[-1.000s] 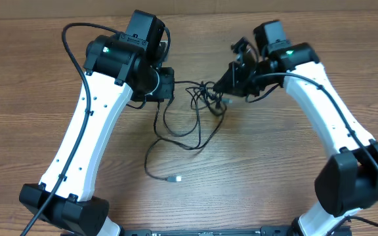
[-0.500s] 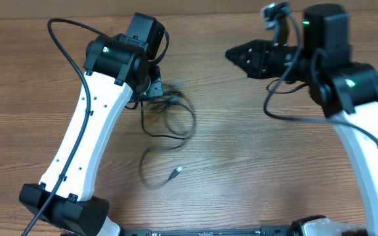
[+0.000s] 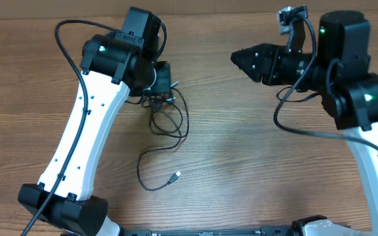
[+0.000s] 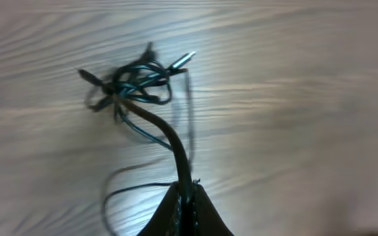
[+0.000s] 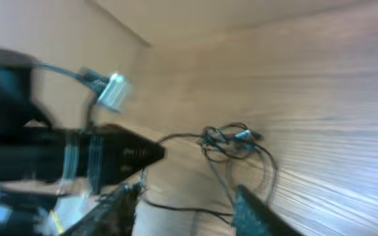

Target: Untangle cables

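The left gripper [image 4: 186, 190] is clamped together on a strand of the cables [image 4: 136, 85], whose knot sits just beyond its tips over the wooden bench [image 4: 307, 98]. One loose strand trails away from that gripper to a silvery plug [image 3: 174, 177]. The right gripper [image 5: 186, 196] stands well apart from the cables, its fingers spread, holding nothing.

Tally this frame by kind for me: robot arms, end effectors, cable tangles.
Robot arms: 2 (left arm, right arm)
End effectors: 2 (left end effector, right end effector)
Cable tangles: 1 (cable tangle; the number of strands cannot be told)
Total: 5
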`<state>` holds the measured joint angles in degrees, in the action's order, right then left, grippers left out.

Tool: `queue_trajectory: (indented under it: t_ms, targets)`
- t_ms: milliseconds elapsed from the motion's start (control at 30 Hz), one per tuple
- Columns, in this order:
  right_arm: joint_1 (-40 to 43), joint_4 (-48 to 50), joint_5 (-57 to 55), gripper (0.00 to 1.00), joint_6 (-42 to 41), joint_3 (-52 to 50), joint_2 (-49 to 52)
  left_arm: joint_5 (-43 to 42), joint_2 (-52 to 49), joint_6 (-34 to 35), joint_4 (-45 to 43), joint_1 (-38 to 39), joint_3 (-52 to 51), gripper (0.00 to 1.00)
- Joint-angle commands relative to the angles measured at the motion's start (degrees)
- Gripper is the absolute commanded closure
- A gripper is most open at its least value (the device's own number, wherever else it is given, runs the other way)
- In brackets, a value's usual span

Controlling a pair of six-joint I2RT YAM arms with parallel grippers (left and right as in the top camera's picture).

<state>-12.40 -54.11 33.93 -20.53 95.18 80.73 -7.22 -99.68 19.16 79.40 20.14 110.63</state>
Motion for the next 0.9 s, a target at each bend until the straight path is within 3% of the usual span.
queue_trajectory:
  t_ms: [0,67,167,267,367,433,467,500,533,867]
  targets:
    - [0.3,-3.3,-4.5,0.39,-0.9,0.8,4.0,-20.4,2.2,-12.8,-2.2,0.1,0.9,0.96]
    - [0.3,-4.8,-4.5,0.37,-0.9,0.8,6.1,-24.4,3.3,-14.6,-3.0,0.3,0.9,0.96]
    - [0.2,-7.0,-4.2,0.22,-0.6,0.8,10.6,-22.6,4.7,-13.7,-3.5,0.5,0.9,0.96]
    - [-0.1,-8.3,-1.7,0.21,2.6,0.8,14.2,-17.6,4.6,-9.7,-2.5,0.4,0.9,0.95]
    - [-0.7,-9.4,0.0,0.2,4.8,0.8,17.6,-18.0,4.6,-10.1,-2.0,0.6,0.9,0.96]
    - [-1.6,-9.7,0.1,0.22,4.8,0.8,20.0,-18.1,4.6,-10.4,-2.2,1.2,0.9,0.96]
    - [-2.1,-9.7,0.1,0.25,4.9,0.8,20.9,-18.1,4.6,-10.6,-2.4,1.5,0.9,0.96]
    - [-3.3,-9.7,0.8,0.36,6.1,0.8,22.6,-18.1,4.6,-11.4,-2.6,2.0,0.9,0.96]
    - [-4.0,-9.6,0.9,0.38,6.4,0.8,23.4,-18.1,4.6,-11.5,-2.6,2.2,0.9,0.96]
    - [-10.0,-7.6,-3.6,0.4,7.1,0.7,25.2,-21.7,4.6,-11.6,-2.8,2.4,0.9,0.96]
